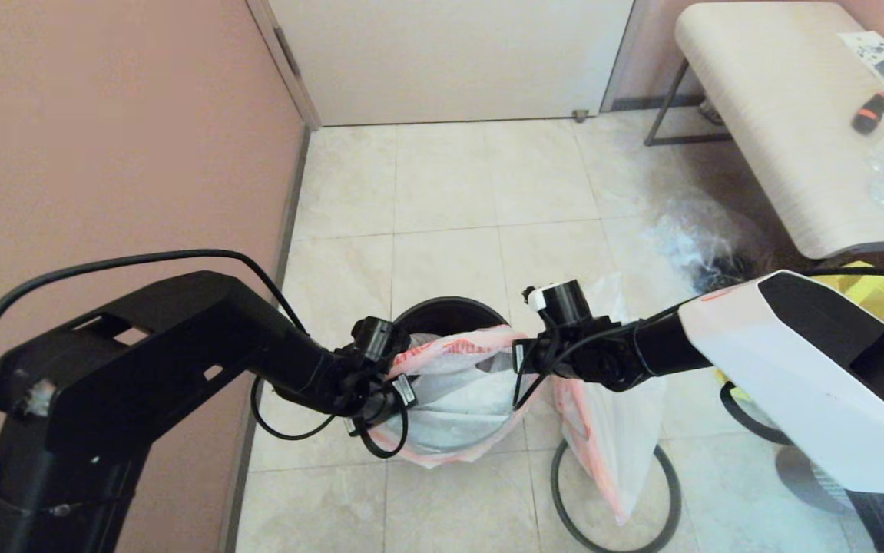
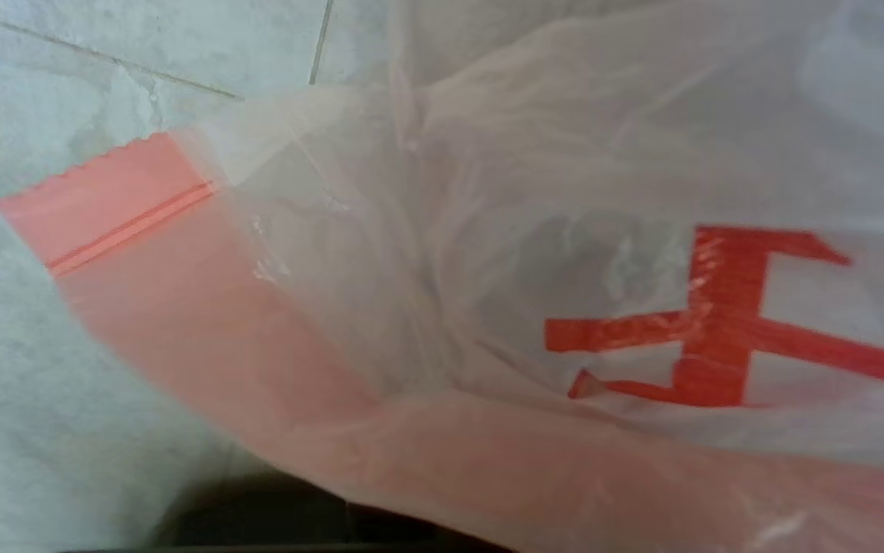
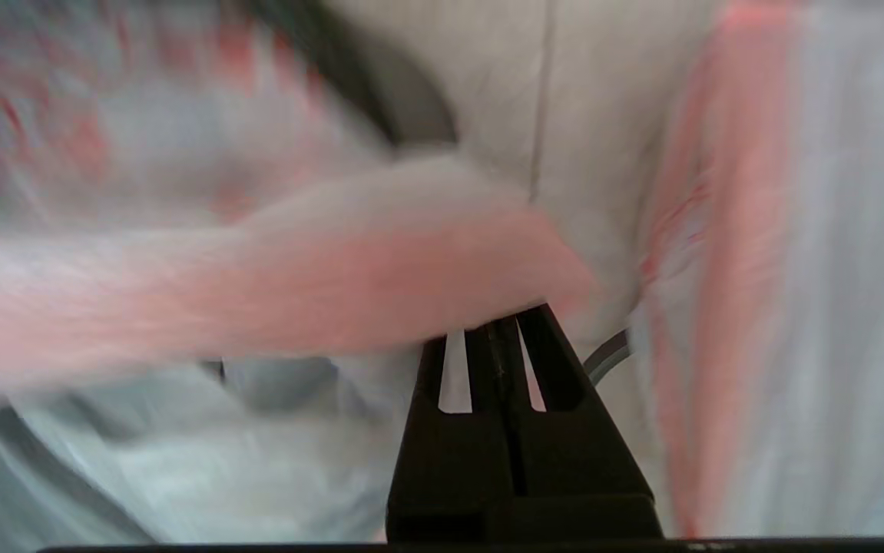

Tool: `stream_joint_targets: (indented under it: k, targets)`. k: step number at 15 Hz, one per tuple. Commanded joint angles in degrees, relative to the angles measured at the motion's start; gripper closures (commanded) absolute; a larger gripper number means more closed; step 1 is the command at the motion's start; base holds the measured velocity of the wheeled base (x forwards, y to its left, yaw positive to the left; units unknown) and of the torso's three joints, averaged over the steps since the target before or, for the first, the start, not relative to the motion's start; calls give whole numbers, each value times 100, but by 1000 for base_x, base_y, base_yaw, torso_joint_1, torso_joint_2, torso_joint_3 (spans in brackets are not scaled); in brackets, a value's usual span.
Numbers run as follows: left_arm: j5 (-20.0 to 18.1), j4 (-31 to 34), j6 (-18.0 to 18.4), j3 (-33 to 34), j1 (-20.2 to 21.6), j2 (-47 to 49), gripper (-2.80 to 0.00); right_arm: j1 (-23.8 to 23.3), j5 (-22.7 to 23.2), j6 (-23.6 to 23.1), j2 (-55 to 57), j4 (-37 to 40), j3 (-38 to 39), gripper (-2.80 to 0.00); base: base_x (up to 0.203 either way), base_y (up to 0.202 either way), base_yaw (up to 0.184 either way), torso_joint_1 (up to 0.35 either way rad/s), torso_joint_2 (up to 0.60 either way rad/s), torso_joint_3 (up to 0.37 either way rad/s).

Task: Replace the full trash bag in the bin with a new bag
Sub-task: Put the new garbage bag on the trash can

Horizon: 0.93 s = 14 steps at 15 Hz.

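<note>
The small black bin (image 1: 449, 306) stands on the tiled floor by the pink wall. Over its mouth a new translucent bag (image 1: 449, 392) with a pink-red top band is stretched between my two grippers. My left gripper (image 1: 399, 388) holds the band at the bin's left side; in the left wrist view the bag (image 2: 534, 253) hides its fingers. My right gripper (image 1: 520, 361) is shut on the band (image 3: 334, 292) at the bin's right, jaws (image 3: 499, 322) pressed together. Another bag lies to the right, over the dark grey hoop (image 1: 554, 485) lying on the floor.
A crumpled clear bag (image 1: 699, 246) with dark contents lies on the floor under the pale table (image 1: 779, 115). A yellow shopping bag (image 1: 883, 296) sits at the right behind my right arm. The wall runs close along the left; a door is at the back.
</note>
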Motion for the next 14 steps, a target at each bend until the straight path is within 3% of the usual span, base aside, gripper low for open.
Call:
stream_joint_targets:
  k: [1,8,11,14]
  targets:
    - [2,3,53,30,-54,-6,0,0,-74,28,-355,-7,81,0,0,0,0,0,0,0]
    - [-242,-151,340,293,-210,-129,0,17,-121,104,-357,-39,403,0,0,0,0,0,0,0]
    - [-243,-240,482,392,-267,-129,0,0,-395,120,-184,-800,490,0,0,0,0,0,0,0]
    - [-260,-258,599,460,-364,-138,0,9,-418,135,-178,-927,623,0,0,0,0,0,0,0]
